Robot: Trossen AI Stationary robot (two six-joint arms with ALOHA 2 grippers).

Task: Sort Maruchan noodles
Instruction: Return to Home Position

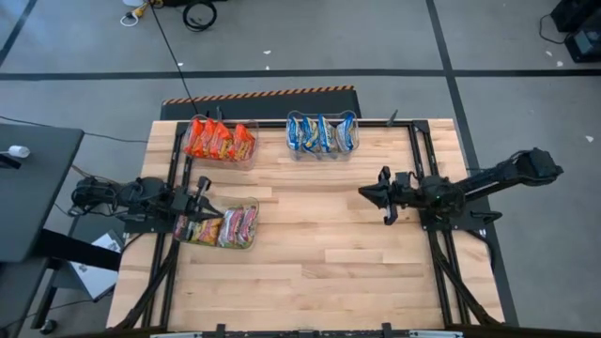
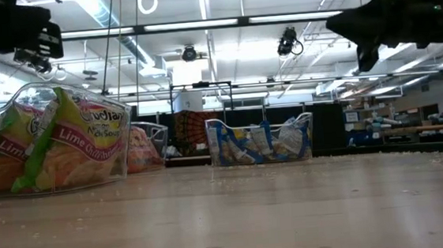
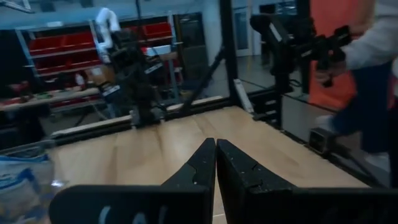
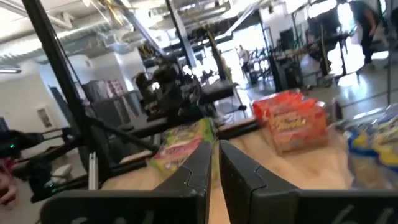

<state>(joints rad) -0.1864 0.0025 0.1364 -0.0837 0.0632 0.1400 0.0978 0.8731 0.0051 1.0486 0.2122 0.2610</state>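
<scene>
left gripper [image 1: 203, 195] pressed together, green noodle packets [image 1: 225, 226] at 5 o'clock | right gripper [image 1: 365, 192] pressed together | label: "Lime"

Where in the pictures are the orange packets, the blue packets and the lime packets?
orange packets [image 1: 218, 141]: high view, middle of the row.
blue packets [image 1: 322, 133]: high view, middle of the row.
lime packets [image 2: 77, 147]: low view, front packet's label.

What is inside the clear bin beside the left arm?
Noodle packets printed green, yellow and pink stand on edge in the clear bin; the low view reads Lime on one. The left gripper hides one end from above, so no count.
</scene>
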